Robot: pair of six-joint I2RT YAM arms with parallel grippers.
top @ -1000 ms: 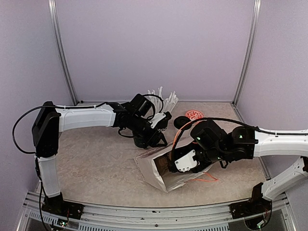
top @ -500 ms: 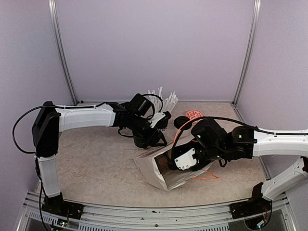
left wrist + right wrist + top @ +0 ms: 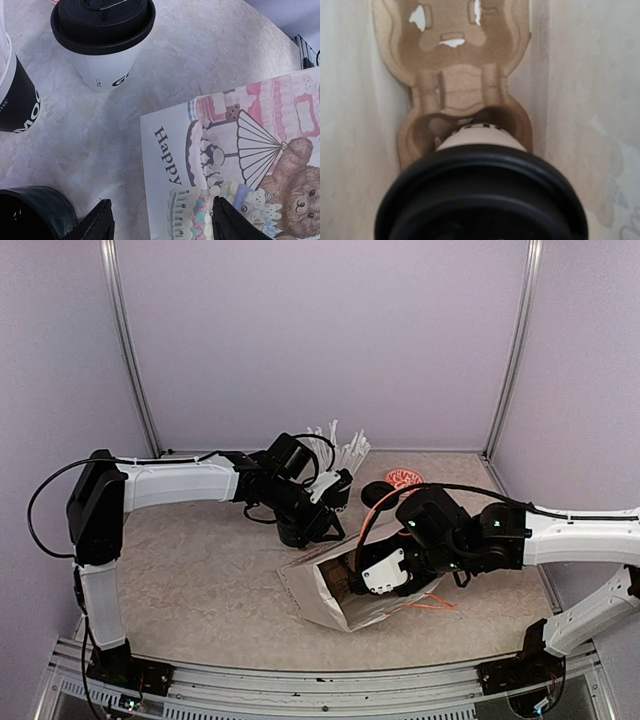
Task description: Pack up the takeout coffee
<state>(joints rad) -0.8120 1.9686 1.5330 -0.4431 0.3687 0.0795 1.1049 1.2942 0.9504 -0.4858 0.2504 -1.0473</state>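
Note:
One takeout coffee cup (image 3: 481, 138), white with a black lid (image 3: 480, 195), fills the bottom of the right wrist view. Its base points into a pocket of the brown pulp carrier (image 3: 455, 75) inside the paper bag (image 3: 322, 602), which lies on its side. My right gripper (image 3: 373, 576) is in the bag's mouth, shut on this cup; the lid hides its fingers. The second lidded cup (image 3: 106, 67) stands on the table beyond the bag. My left gripper (image 3: 161, 221) hovers open over the bag's printed edge (image 3: 165, 165), with nothing between its fingers.
A black cup with white lettering (image 3: 15, 102) holds white straws (image 3: 342, 448) at the back. A squat black mug (image 3: 32, 212) sits by my left fingers. A red-patterned disc (image 3: 405, 478) lies at the back right. The bag's orange handle cord (image 3: 432, 606) trails under my right arm.
My right gripper has edged a little to the left, further into the bag's mouth. The left arm has barely moved.

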